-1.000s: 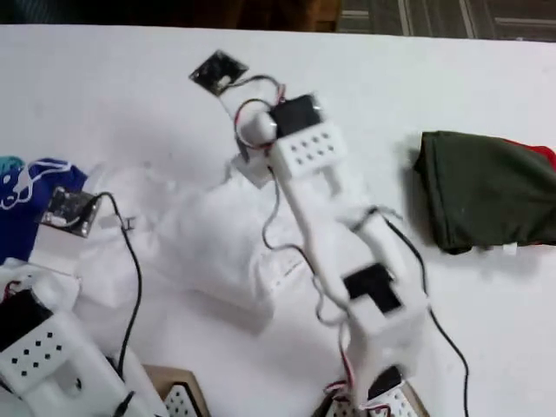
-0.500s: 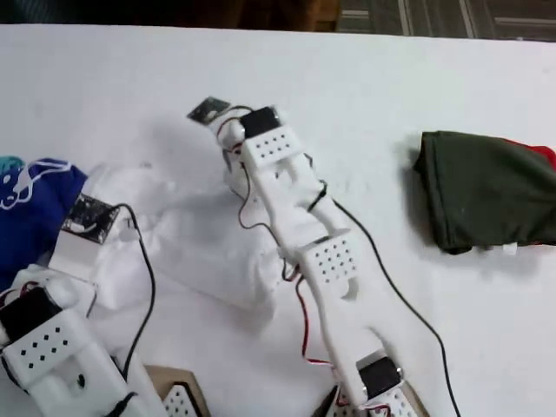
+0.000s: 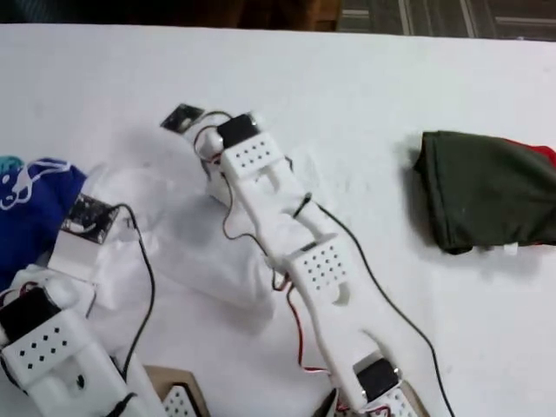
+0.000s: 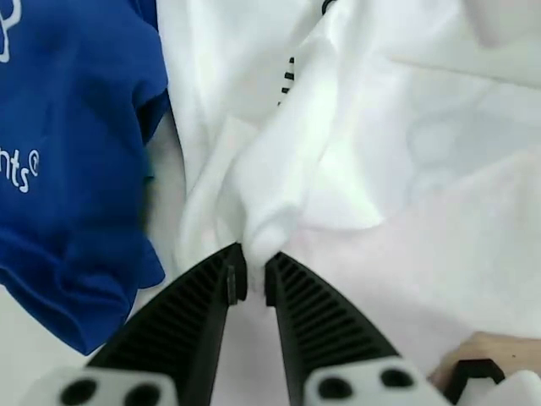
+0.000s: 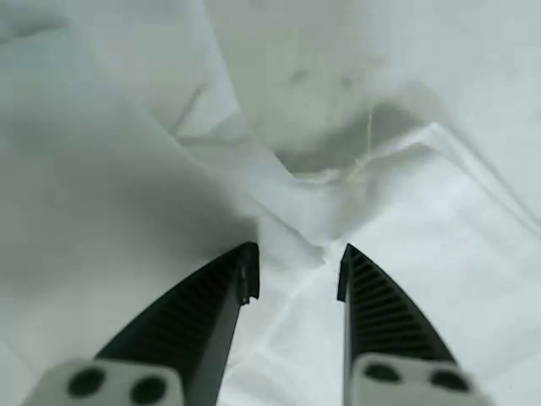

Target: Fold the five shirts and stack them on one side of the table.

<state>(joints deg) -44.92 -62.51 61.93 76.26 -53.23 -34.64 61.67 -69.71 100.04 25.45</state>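
Note:
A crumpled white shirt (image 3: 195, 234) lies left of the table's middle, and a blue shirt (image 3: 35, 204) sits against its left side. My left gripper (image 4: 254, 275) is shut on a raised fold of the white shirt (image 4: 270, 194), right beside the blue shirt (image 4: 76, 127). My right arm (image 3: 304, 261) stretches from the front edge to the white shirt's far edge. There my right gripper (image 5: 296, 271) stands open, with a corner of white cloth (image 5: 292, 241) between its fingertips. A folded dark green shirt (image 3: 486, 191) lies at the right on top of a red one (image 3: 543, 155).
Bare white table (image 3: 365, 78) runs along the back and between the white shirt and the folded stack. The arms' bases and cables (image 3: 139, 295) crowd the front edge.
My right arm has swung left and stretched out low over the white shirt's far edge. My left arm shifted slightly toward the shirt at first, then stayed still.

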